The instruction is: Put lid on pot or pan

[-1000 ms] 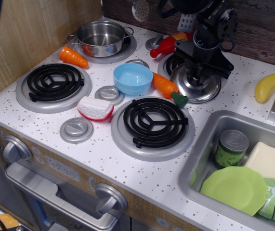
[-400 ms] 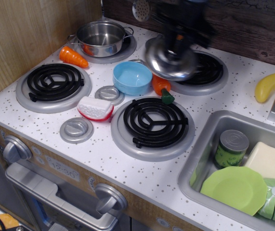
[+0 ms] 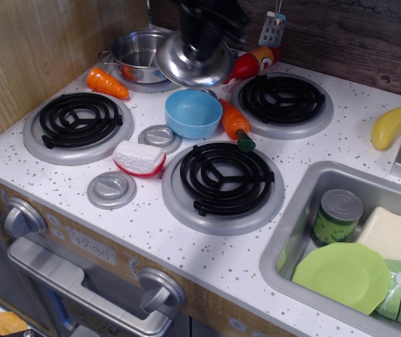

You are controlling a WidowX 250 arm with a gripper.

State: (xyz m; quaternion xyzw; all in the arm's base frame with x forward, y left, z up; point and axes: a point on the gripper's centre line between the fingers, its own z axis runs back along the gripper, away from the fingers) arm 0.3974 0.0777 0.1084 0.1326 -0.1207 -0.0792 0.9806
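The shiny domed steel lid (image 3: 193, 63) hangs in the air, tilted, just right of the pot and overlapping its right rim in the view. My gripper (image 3: 199, 38) is blurred and dark above it, shut on the lid's knob. The small steel pot (image 3: 138, 55) with loop handles stands open on the back left burner (image 3: 144, 83), partly hidden by the lid.
A light blue bowl (image 3: 193, 113) sits under the lid's front. Two toy carrots (image 3: 106, 82) (image 3: 234, 121), a red toy bottle, flat grey discs (image 3: 159, 136) (image 3: 112, 189), a red-white sponge-like toy (image 3: 138, 157), a banana (image 3: 395, 125) and black burners (image 3: 282, 99) surround. The sink (image 3: 305, 203) at the right holds dishes.
The gripper lifted the lid off the back right burner and carried it left, from over that burner to beside the pot. The carrot by the bowl shifted slightly.
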